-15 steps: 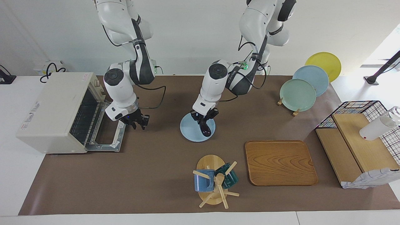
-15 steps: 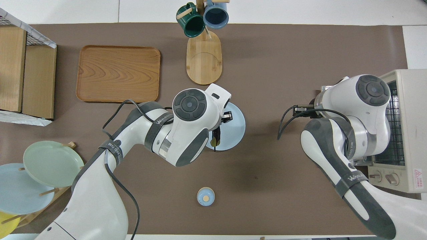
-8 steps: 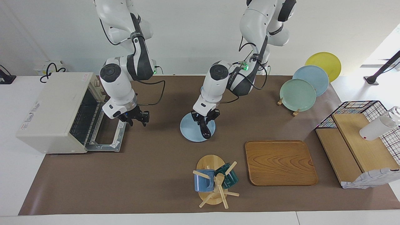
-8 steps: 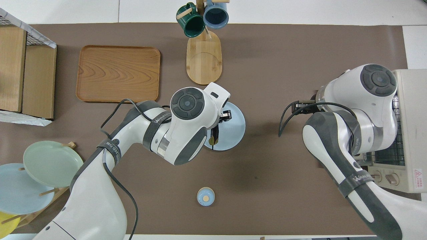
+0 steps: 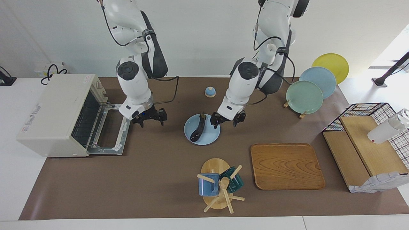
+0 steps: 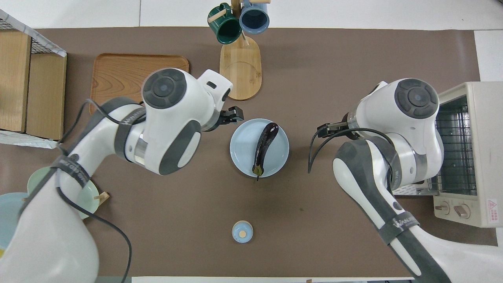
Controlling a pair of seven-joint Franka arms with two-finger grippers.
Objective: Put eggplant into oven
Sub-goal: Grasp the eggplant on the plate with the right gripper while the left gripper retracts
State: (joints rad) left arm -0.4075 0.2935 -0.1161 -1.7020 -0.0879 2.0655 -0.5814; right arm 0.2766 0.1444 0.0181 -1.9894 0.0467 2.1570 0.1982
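One eggplant lies free on one pale blue plate mid-table, well apart from the one oven, whose door hangs down open at the right arm's end. Two grippers hang with fingers spread, holding nothing: the left gripper beside the plate, the right gripper near the door. A second ago the left gripper was clamped on the eggplant; it has since let go and drawn aside, and the right has swung away from the door.

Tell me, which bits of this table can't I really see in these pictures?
- Overhead view: the oven door is mostly hidden under the right arm.
- Overhead view: the plates in the rack are mostly covered by the left arm.
- Overhead view: the mug stand is cut by the top edge.
- Facing view: the oven's knobs are too small to read.
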